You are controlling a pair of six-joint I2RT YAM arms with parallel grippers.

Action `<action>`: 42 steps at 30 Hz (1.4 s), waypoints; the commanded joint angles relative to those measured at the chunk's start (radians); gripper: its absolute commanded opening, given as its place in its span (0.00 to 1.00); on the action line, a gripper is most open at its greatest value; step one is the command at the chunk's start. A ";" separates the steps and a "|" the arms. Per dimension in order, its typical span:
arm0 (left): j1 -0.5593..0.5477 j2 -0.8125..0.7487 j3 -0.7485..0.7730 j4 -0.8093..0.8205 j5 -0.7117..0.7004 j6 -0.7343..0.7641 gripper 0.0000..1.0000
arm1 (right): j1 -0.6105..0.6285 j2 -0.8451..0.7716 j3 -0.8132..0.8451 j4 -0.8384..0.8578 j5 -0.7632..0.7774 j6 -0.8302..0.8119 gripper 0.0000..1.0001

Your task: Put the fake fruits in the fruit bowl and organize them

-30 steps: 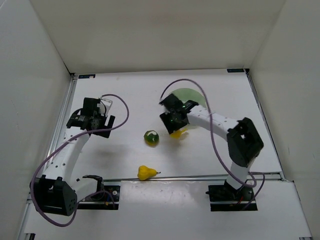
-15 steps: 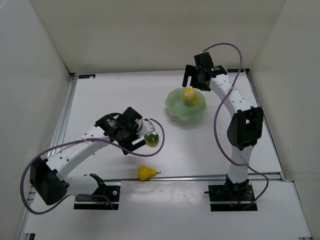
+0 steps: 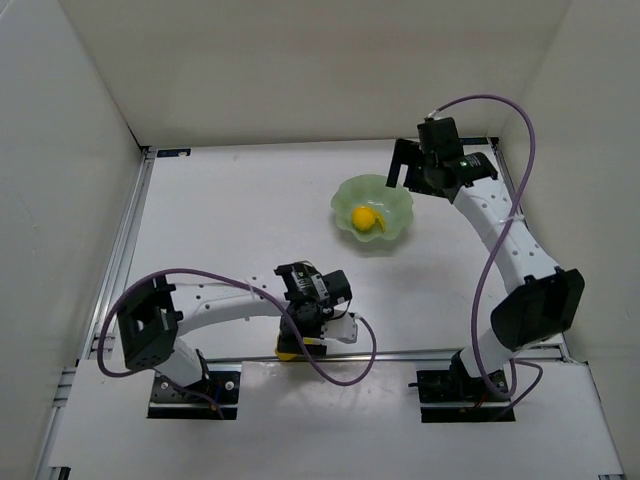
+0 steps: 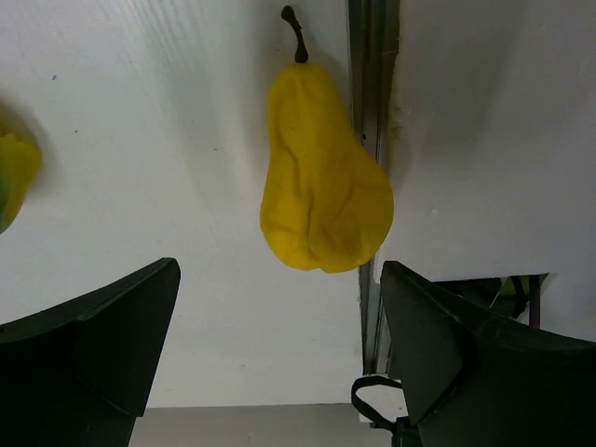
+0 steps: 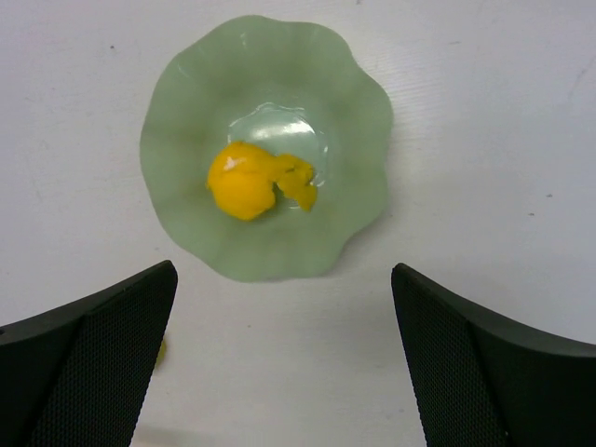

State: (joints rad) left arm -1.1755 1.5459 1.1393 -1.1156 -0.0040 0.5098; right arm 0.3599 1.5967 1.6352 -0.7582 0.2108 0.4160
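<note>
The pale green fruit bowl (image 3: 392,232) stands at the back right with the curved yellow-orange piece (image 3: 365,218) inside it. My right gripper (image 3: 408,172) is open and empty above the bowl's far right side. In the right wrist view the bowl (image 5: 177,214) and the piece (image 5: 247,179) lie beyond my open right gripper (image 5: 284,279). My left gripper (image 3: 303,335) is open over the yellow pear (image 3: 287,352) at the near edge. In the left wrist view the pear (image 4: 321,186) lies just past my open left gripper (image 4: 279,279). The round green-and-yellow fruit (image 4: 14,177) shows at the left edge and is hidden in the top view.
A metal rail (image 4: 372,140) runs along the table's near edge, touching the pear's right side. White walls close in the table on the left, back and right. The left arm's purple cable (image 3: 340,375) loops over the near rail.
My left arm left the round fruit and swung to the near edge over the pear. My right gripper let go of the yellow-orange piece into the bowl and drew back to the right.
</note>
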 commanded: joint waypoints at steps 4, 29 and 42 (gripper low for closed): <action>-0.009 0.049 0.037 -0.064 0.110 0.127 1.00 | -0.013 -0.050 -0.115 0.003 0.068 -0.008 1.00; 0.085 0.095 0.129 0.088 -0.056 -0.017 0.23 | -0.065 -0.207 -0.273 0.019 0.101 0.030 1.00; 0.341 0.584 1.063 0.372 -0.251 -0.050 0.44 | -0.165 -0.247 -0.385 0.076 0.121 0.112 1.00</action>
State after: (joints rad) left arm -0.8566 2.0087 2.0720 -0.7921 -0.1997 0.4774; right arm 0.2024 1.3659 1.2499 -0.7227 0.3161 0.5182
